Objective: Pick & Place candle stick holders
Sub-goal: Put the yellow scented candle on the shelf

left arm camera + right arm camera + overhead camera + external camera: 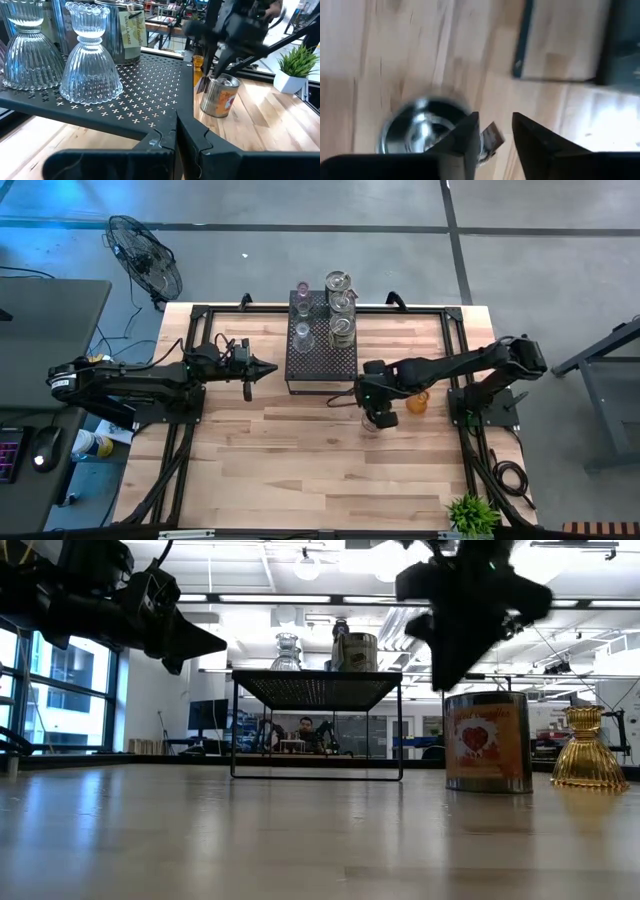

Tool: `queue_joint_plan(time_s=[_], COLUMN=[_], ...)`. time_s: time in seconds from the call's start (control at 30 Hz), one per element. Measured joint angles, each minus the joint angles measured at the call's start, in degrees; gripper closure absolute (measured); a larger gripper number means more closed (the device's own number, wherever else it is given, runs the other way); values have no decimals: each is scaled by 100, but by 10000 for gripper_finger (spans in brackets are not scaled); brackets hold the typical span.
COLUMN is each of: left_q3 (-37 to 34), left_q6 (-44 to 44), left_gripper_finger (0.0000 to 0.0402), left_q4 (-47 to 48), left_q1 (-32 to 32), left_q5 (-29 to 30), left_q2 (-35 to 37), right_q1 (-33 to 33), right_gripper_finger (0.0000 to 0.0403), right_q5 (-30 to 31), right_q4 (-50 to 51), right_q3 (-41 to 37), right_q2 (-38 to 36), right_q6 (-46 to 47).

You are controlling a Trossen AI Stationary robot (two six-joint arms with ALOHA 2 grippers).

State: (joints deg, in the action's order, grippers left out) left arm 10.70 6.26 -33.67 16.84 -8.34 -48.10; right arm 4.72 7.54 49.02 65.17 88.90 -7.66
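While left gripper (262,369) hangs beside black rack (322,358), jaws pressed together, right gripper (492,131) hovers jaws spread above silvery tin holder (488,741) on table (300,460); amber holder (588,749) just beside

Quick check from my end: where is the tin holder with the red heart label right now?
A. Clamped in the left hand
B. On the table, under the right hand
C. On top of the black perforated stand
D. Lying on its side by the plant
B: the tin holder stands upright on the wooden table, with the right hand just above it, fingers parted.
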Motion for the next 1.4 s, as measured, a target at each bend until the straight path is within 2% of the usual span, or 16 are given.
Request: queue_joint_plan(time_s=[0.1,0.23,0.33,0.43,0.53,0.67,0.77,0.9,1.03,1.17,1.27,1.4], left_q3=[0,0,0,0,0,0,0,0,0,0,0,0], left_q6=[0,0,0,0,0,0,0,20,22,46,60,107], left_gripper_finger=[401,401,401,401,401,401,401,401,401,401,401,401], left_q4=[2,22,48,69,79,78,78,74,47,48,50,41], left_q1=[1,0,2,1,2,1,0,1,0,0,2,0], left_q5=[-7,-17,-17,-20,-20,-22,-24,-24,-24,-24,-24,-26], left_q2=[0,0,0,0,0,0,0,0,0,0,0,0], right_q1=[60,148,439,804,1064,1199,1194,1179,1181,1181,1181,1182], right_gripper_finger=[277,273,300,350,394,388,399,398,401,402,402,402], right_q5=[121,-18,-132,-435,-664,-566,-496,-367,-283,-654,-1130,-1885], right_q4=[109,227,158,-278,-1246,-1673,-1815,-2461,-3678,-4779,-4786,-3681], right_q3=[334,711,679,492,270,63,43,43,-260,-829,-993,-801], right_q2=[-9,-38,-130,-153,-156,-159,-159,-159,-164,-164,-166,-172], right_q6=[568,2167,3331,3968,4174,4162,4141,4071,4069,4376,4667,4988])
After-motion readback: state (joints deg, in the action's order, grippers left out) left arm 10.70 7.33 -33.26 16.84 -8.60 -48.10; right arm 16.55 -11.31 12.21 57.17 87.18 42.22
